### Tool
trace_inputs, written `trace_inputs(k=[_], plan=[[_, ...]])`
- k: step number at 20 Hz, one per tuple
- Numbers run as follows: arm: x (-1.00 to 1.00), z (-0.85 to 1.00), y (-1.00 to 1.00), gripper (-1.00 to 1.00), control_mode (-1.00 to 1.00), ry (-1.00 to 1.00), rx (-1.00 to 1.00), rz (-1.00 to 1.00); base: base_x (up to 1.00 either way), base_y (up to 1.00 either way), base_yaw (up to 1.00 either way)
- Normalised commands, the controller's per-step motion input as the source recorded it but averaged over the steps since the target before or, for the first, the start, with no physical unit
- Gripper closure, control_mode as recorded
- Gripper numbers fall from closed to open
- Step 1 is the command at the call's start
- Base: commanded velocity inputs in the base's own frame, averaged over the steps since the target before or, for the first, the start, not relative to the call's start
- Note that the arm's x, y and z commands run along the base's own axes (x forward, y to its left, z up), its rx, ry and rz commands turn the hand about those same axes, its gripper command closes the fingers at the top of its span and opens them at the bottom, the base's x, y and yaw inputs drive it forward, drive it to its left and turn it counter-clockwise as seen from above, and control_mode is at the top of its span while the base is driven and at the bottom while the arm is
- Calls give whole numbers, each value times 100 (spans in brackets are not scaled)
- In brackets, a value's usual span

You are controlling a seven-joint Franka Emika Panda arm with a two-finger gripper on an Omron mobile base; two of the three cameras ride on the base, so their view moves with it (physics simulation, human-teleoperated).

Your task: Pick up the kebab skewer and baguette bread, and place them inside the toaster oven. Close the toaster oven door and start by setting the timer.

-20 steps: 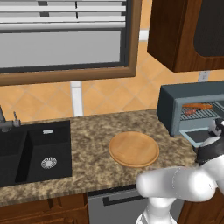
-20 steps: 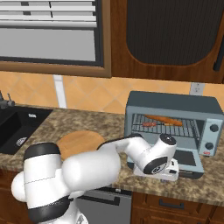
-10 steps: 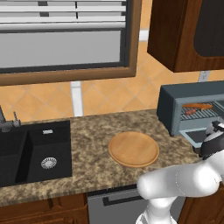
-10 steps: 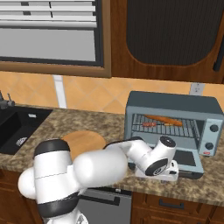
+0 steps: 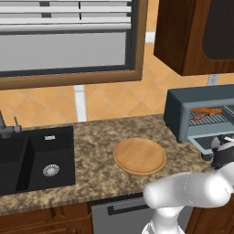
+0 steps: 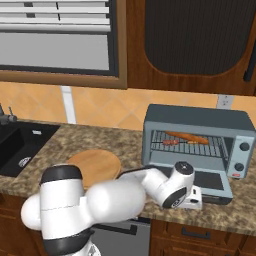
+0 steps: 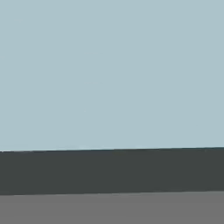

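Both foods lie inside the toaster oven (image 6: 197,140) right of centre; the gripper (image 6: 192,199), jaw state unreadable, could slip off the toaster oven door (image 6: 212,182), leaving it down.

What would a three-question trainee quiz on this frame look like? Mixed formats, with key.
1. True or false: the blue-grey toaster oven door is closed.
2. Where is the orange-brown baguette bread? A) wire rack B) round wooden board C) black sink
3. Fill in: the thin dark kebab skewer lies inside the boxy blue-grey ____.

Key: 1 false, the door is dropped open; 2 A; 3 toaster oven.
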Motion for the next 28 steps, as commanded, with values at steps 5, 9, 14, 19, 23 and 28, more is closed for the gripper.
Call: trace_inputs(k=[5,9,14,19,23,28], plan=[[83,6,14,-100,-100,-5,0,0,0,0,0],[98,27,30,-100,-100,-20,0,-2,0,0,0],[100,49,25,-100,-100,-26,0,-6,0,0,0],[100,39,37,-100,-100,-34,0,-5,0,0,0],[100,7,81,-100,-100,-44,-1,-6,0,0,0],[100,5,98,-100,-100,-51,-3,-8,0,0,0]])
